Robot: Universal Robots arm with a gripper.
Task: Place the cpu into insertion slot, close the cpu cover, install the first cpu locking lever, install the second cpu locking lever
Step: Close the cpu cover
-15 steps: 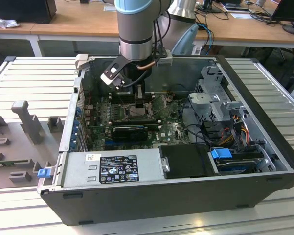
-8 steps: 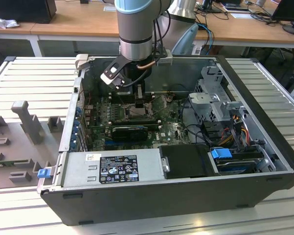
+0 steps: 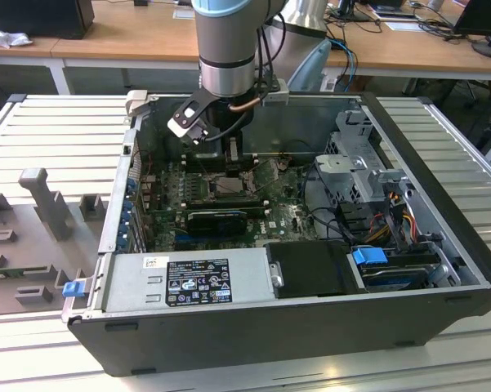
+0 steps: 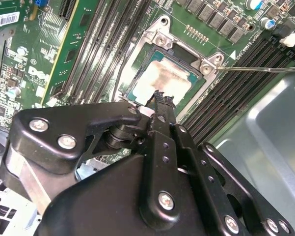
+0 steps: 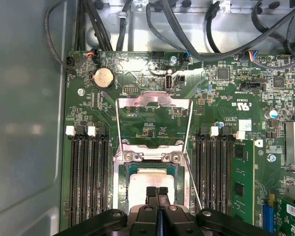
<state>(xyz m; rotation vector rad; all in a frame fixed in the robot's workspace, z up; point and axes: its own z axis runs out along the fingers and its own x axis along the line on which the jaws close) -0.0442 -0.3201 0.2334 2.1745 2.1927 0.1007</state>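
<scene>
I read the gripper with its fingers pressed together and nothing pinched between them. In both wrist views the tips sit over one edge of the cpu; I cannot tell whether they touch it. The cpu lies flat in the insertion slot, pale face up. The cpu cover is swung open, hinged at the slot's edge opposite the fingers, and green board shows through its window. A thin locking lever stands free beside the slot. Black memory slots flank the slot on both sides. In the exterior view the arm reaches down into the open computer case, which rests on the ribbed counter.
</scene>
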